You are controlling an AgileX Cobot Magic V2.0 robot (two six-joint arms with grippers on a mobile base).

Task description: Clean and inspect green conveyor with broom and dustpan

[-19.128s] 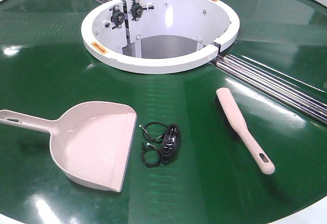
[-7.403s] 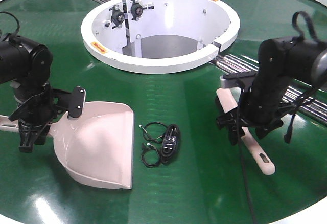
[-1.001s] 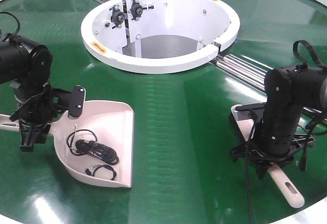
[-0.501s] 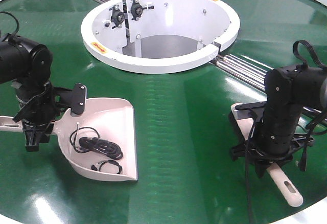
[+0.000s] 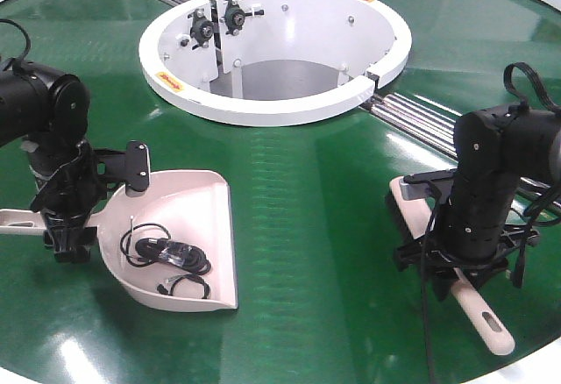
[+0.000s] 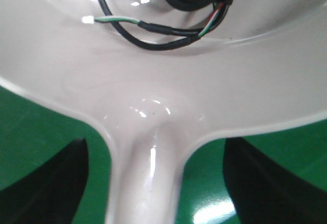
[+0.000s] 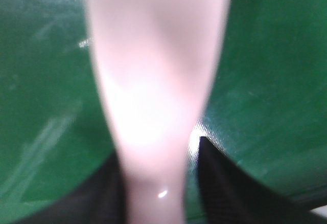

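Note:
The green conveyor (image 5: 307, 226) fills the front view. The pale dustpan (image 5: 188, 217) lies on it at the left with a black cable bundle (image 5: 166, 257) inside. My left gripper (image 5: 70, 242) straddles the dustpan's handle (image 6: 145, 183). It is open, with green belt showing on both sides of the handle between the fingers. At the right, the broom (image 5: 486, 323) lies slanted on the belt. My right gripper (image 5: 456, 274) is shut on its handle (image 7: 156, 81), and the brush head (image 5: 396, 193) pokes out behind the arm. The right wrist view is blurred.
The white central ring (image 5: 280, 108) with its deep opening sits behind both arms. Metal roller seams (image 5: 421, 117) run from the ring toward the right arm. The belt's white outer rim (image 5: 539, 366) shows just past the broom's handle end.
The dustpan, now holding the cables, has swung slightly and its handle has dropped to the belt. The left gripper moved to the dustpan's handle. The broom shifted a little right with the right gripper.

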